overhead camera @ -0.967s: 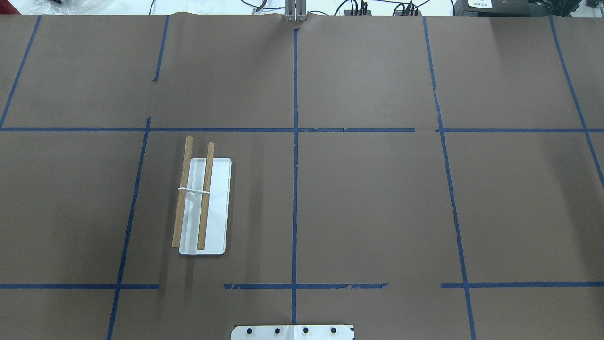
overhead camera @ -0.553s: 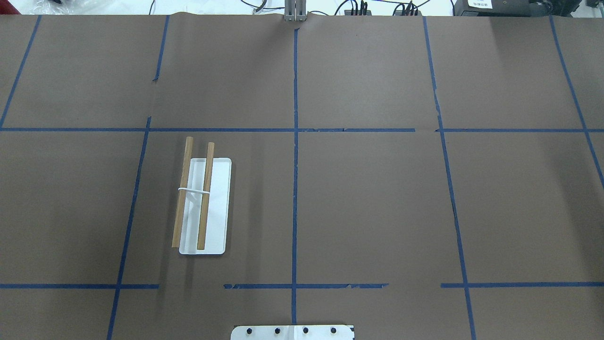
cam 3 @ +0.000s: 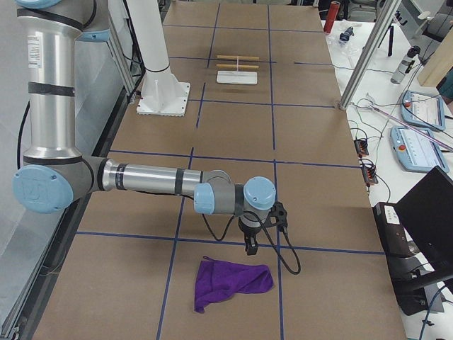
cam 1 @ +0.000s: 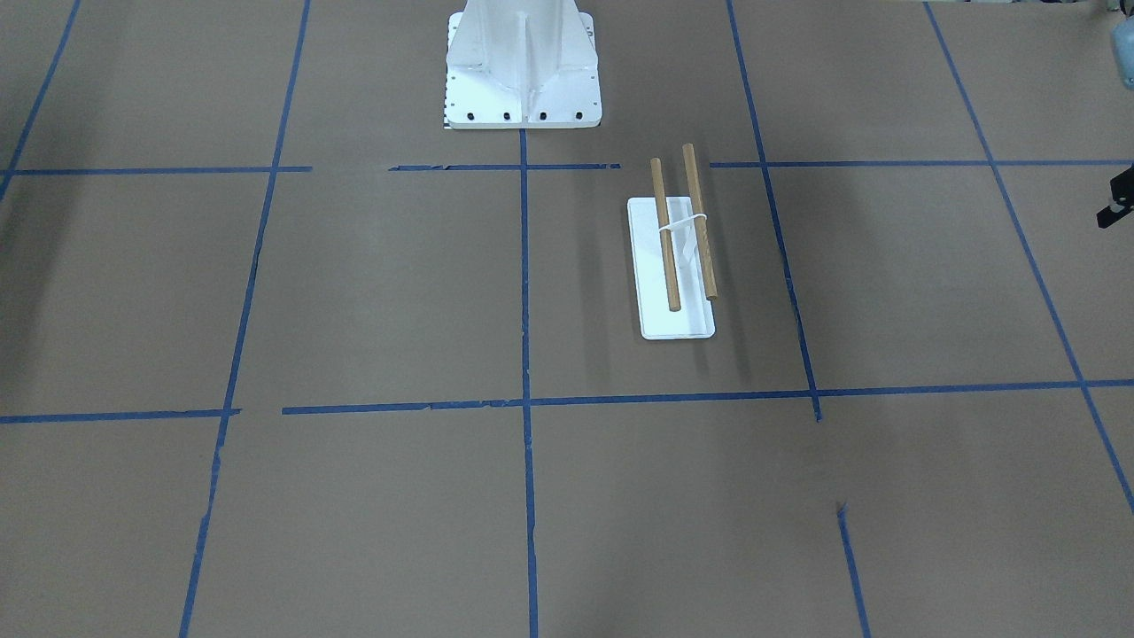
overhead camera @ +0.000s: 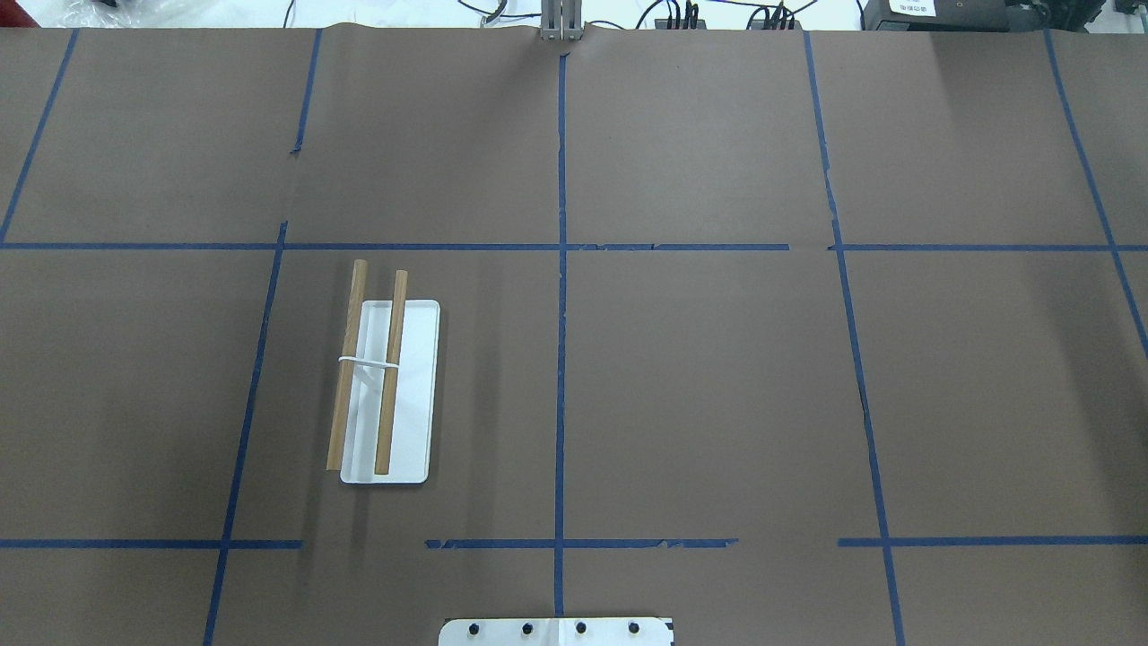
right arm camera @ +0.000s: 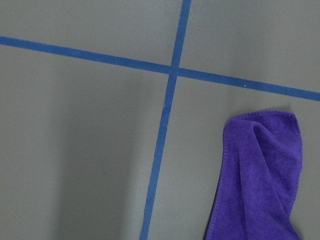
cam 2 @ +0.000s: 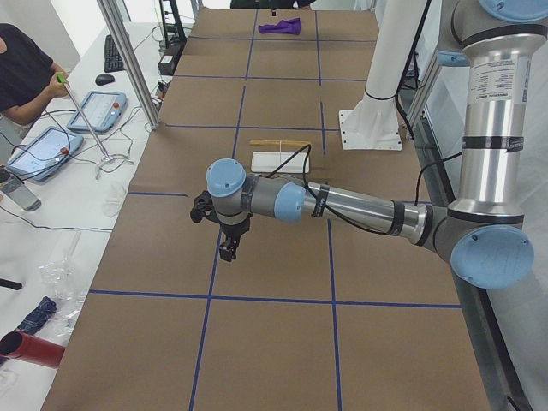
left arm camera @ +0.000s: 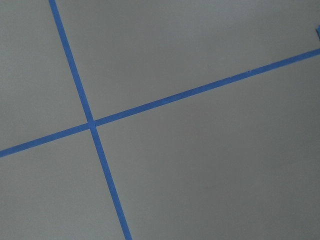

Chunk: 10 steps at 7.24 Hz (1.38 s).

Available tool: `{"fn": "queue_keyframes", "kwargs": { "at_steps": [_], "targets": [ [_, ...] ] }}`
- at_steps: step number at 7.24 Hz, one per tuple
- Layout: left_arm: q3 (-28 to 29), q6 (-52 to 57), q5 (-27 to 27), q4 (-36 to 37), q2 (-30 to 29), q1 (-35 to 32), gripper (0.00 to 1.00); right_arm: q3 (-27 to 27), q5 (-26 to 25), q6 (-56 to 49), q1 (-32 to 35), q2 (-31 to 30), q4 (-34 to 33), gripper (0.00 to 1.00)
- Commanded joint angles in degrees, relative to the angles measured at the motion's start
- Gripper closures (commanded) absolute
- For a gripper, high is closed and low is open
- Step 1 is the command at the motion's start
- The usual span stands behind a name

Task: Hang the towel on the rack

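Observation:
The rack (overhead camera: 386,386) stands on the brown table with its white base and two wooden dowels, left of centre; it also shows in the front-facing view (cam 1: 678,257). The purple towel (cam 3: 233,280) lies crumpled flat on the table at the right end, and shows in the right wrist view (right arm camera: 262,175). My right gripper (cam 3: 249,248) hangs pointing down well above the table, a little short of the towel. My left gripper (cam 2: 227,253) hangs pointing down over the left end, far from the rack. I cannot tell whether either gripper is open or shut. Neither wrist view shows fingers.
The white robot pedestal (cam 1: 523,62) stands at the table's near middle edge. Blue tape lines (overhead camera: 560,269) grid the table. An aluminium post (cam 2: 128,60) and an operator with tablets (cam 2: 38,150) are beyond the far long edge. Cables and devices (cam 3: 417,142) lie by the right end.

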Motion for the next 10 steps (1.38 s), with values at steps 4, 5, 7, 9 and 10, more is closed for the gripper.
{"fn": "queue_keyframes", "kwargs": {
  "at_steps": [4, 5, 7, 9, 10],
  "targets": [
    [-0.41, -0.09, -0.05, 0.01, 0.01, -0.03, 0.0, -18.74, -4.24, 1.7, -2.96, 7.16, 9.53, 0.16],
    [-0.41, 0.0, -0.05, -0.07, 0.01, -0.03, 0.0, -19.98, -4.42, 1.7, -3.49, 7.17, 9.62, 0.18],
    [-0.15, 0.0, -0.13, -0.16, 0.01, 0.06, 0.0, -22.0, -7.04, 1.7, -3.84, 8.74, 9.53, 0.23],
    [-0.24, 0.0, -0.13, -0.34, -0.08, 0.06, 0.0, -23.07, -7.84, 1.7, -4.11, 9.01, 9.53, 0.28],
    [-0.24, 0.0, -0.13, -0.34, -0.08, 0.06, 0.0, -23.16, -8.11, 1.7, -4.28, 9.01, 9.53, 0.3]
  ]
}}
